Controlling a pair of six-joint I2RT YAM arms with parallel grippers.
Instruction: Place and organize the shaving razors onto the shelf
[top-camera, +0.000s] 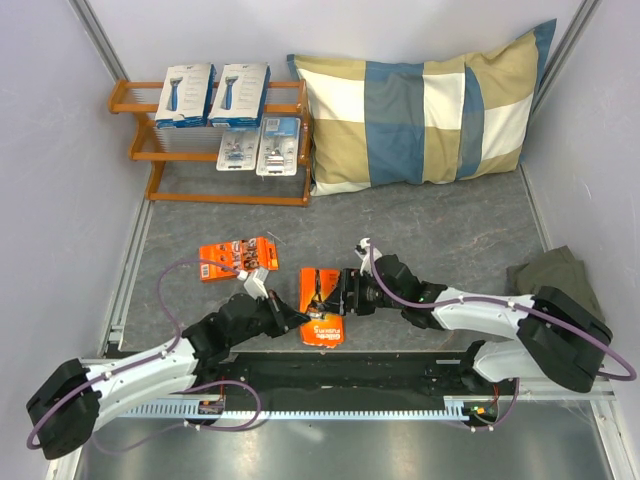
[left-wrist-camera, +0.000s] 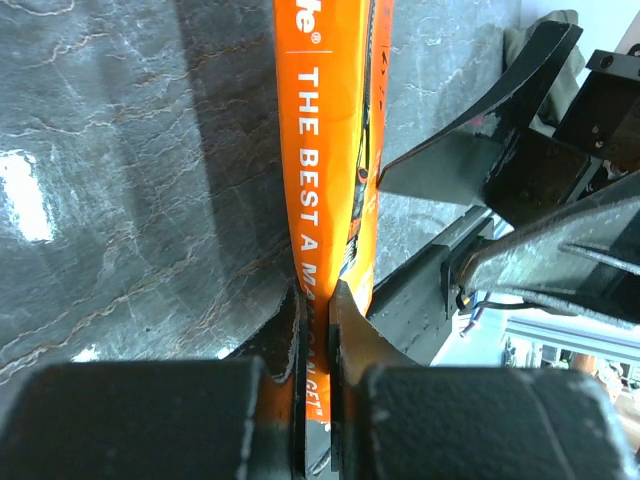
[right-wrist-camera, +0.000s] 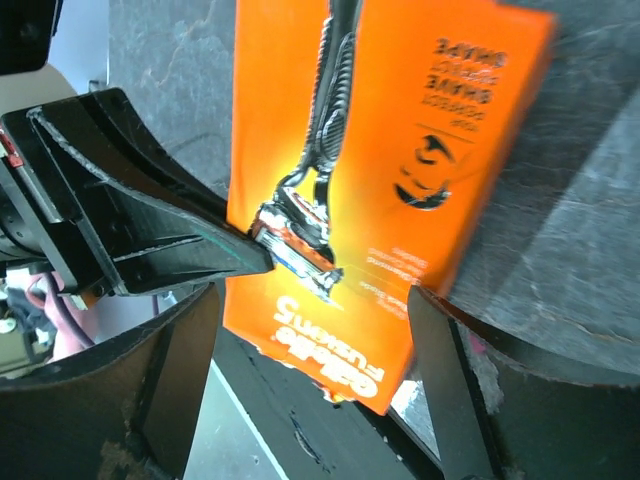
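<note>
Though edge-on — pack (left-wrist-camera: 325, 200) btwn L jaws

A robotics lab test cell: white panels (top-camera: 50, 180) in aluminium framing enclose a grey stone-look counter (top-camera: 450, 230); cabled left arm (top-camera: 150, 372) and right arm (top-camera: 480, 312) are bolted to a slotted rail (top-camera: 330, 408) at six o'clock.

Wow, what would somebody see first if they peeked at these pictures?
The orange razor pack in the middle of the table jumps out, with the left claw pinched shut on its edge and the right claw open around it. Next comes the big checked pillow at the back, beside the wooden shelf with white razor boxes on top.
</note>
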